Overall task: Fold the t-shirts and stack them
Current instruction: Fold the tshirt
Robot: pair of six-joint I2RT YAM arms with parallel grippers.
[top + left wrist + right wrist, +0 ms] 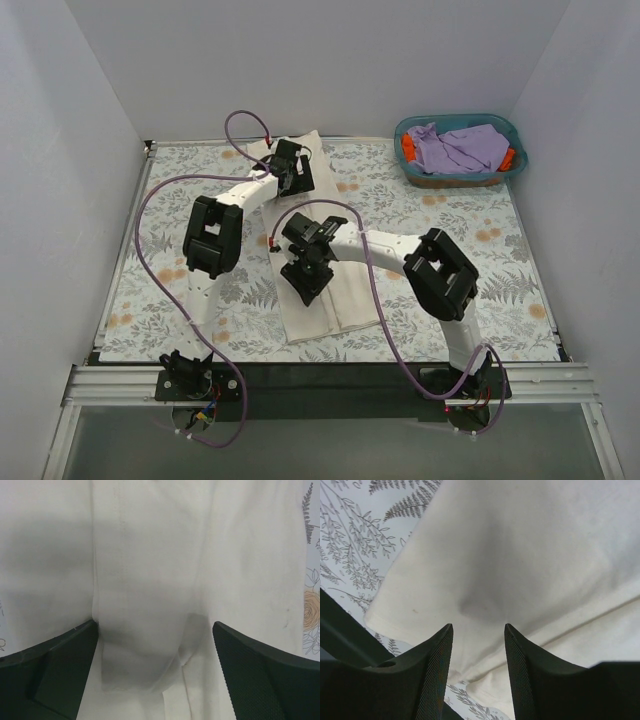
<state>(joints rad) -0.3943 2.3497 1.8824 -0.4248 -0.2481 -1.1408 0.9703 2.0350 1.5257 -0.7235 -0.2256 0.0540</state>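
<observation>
A big pair of cream trousers lies in the middle of the table [470,231]. It is folded into a long strip that runs from the top middle of the overhead picture down to the bottom middle. The cloth looks soft and plain, with long straight folds.

The left pincer [294,172] is over the top end of the strip. Its fingers [55,675] stand wide apart, with flat cloth under the gap, and it holds nothing.

The right pincer [308,284] is low over the bottom end, near a corner of the trousers. It is about half open. The cloth dents a little just past its tips, but nothing is pinched.

In the upper right, a teal basket [457,119] holds a purple shirt [455,148] and an orange one [408,149].
</observation>
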